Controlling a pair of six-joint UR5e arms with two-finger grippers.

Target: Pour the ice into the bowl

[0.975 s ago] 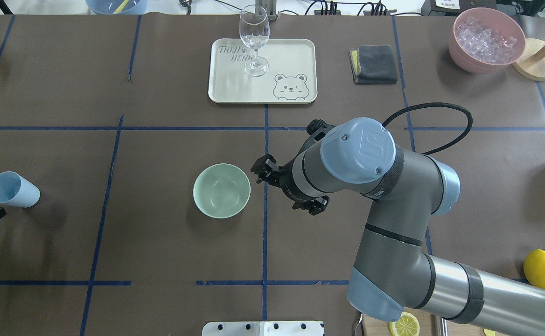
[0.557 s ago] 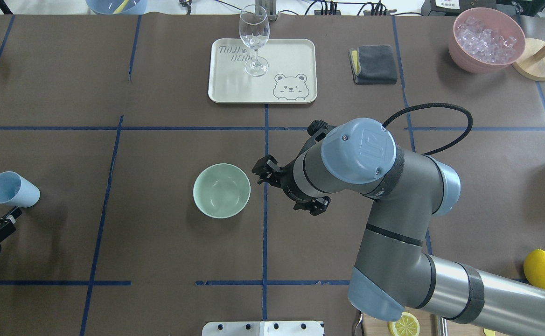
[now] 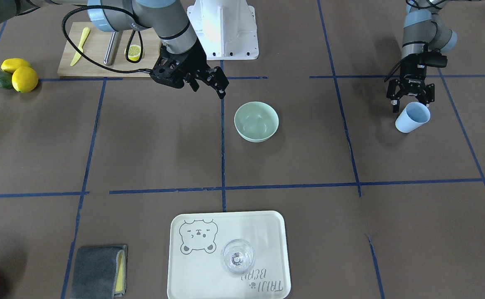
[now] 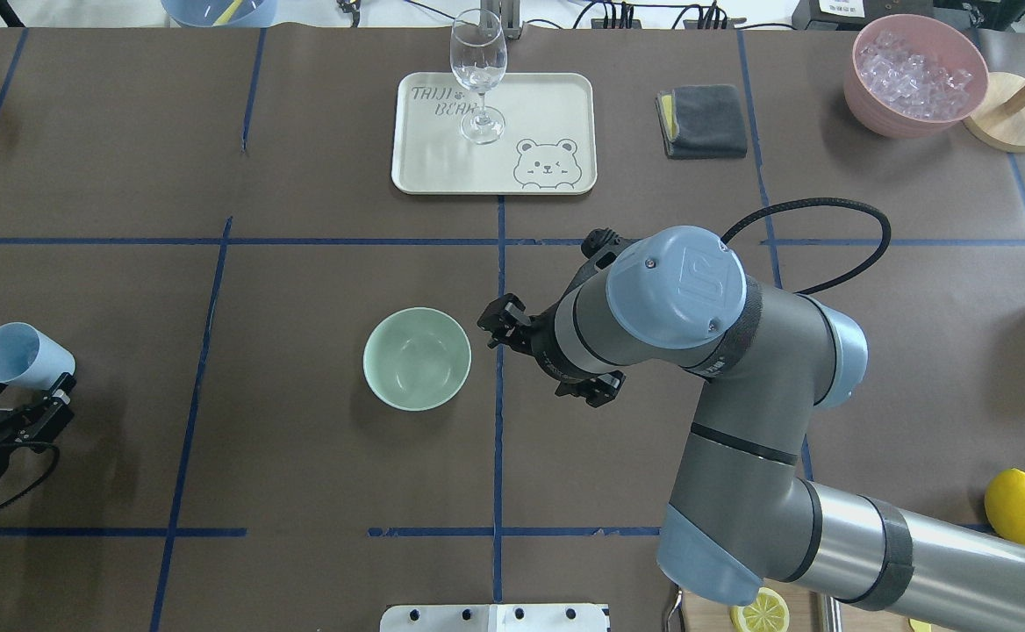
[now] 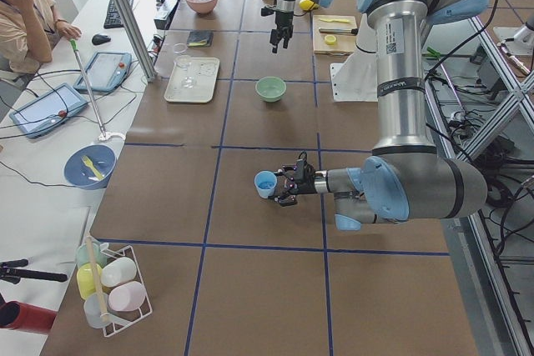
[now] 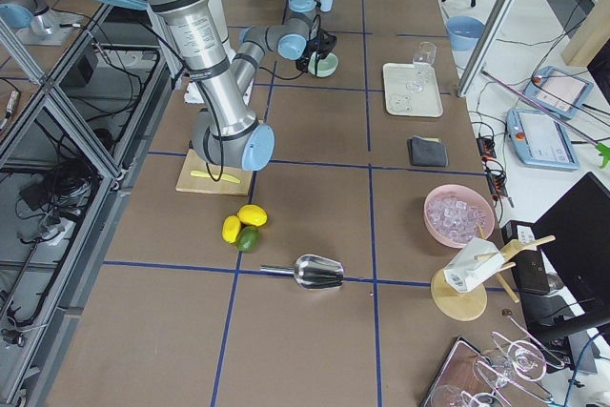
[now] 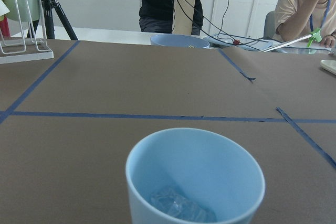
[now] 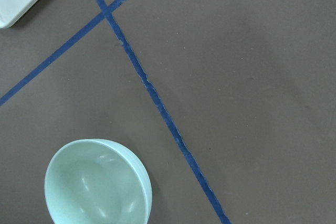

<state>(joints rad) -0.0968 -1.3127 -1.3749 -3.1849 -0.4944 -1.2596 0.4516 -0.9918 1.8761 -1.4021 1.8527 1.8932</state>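
Observation:
The pale mint-green bowl stands empty near the table's middle; it also shows in the front view and the right wrist view. My right gripper hovers just right of it, open and empty. A light blue cup stands at the far left. The ice, a few clear cubes, lies in its bottom. My left gripper is open, right behind the cup on the robot's side. I cannot tell whether its fingers touch the cup.
A wine glass stands on a cream bear tray at the back. A grey cloth and a pink container of ice are at the back right. Lemons and a cutting board are near the right arm's base.
My left gripper has come in from the table's left edge up to the blue cup and now shows open. The right arm has barely moved.

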